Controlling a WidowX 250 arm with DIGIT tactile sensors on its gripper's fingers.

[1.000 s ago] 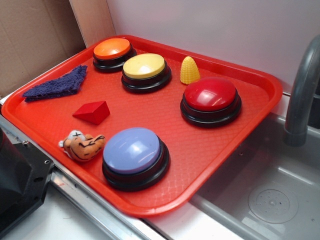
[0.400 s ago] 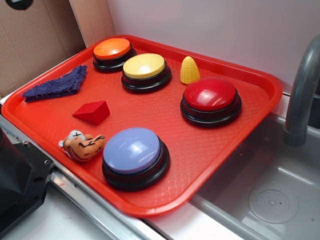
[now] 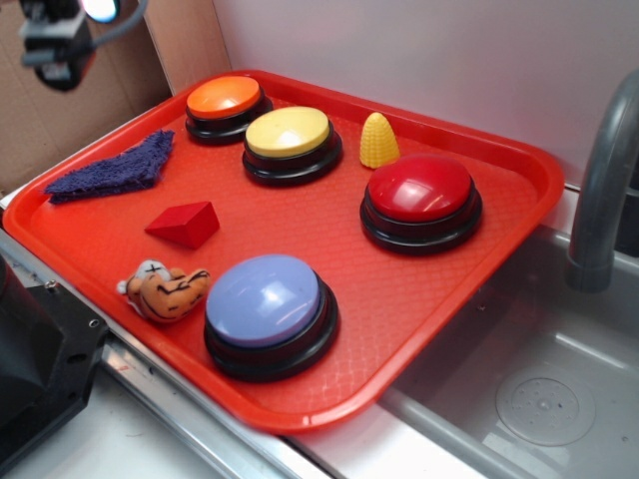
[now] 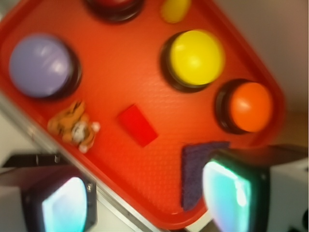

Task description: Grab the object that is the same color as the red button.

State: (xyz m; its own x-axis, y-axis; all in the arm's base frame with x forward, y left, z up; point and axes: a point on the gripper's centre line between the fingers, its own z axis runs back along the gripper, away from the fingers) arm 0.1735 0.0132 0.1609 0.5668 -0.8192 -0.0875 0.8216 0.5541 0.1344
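Wedge lies free on tray — ahead of wide-spread gripper jaws.

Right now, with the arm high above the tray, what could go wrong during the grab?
The red wedge block matches the red tray, so aim may drift. Its sloped faces could slip between the fingers. The tiger toy and purple cloth lie nearby and could get bumped.

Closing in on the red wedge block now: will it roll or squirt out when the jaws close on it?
The red wedge block lies on a flat face, so it likely won't roll. Its sloped top could let fingers slide off; gripping the parallel sides seems safer. It looks solid and rigid, probably light. The gripper is high above the tray.
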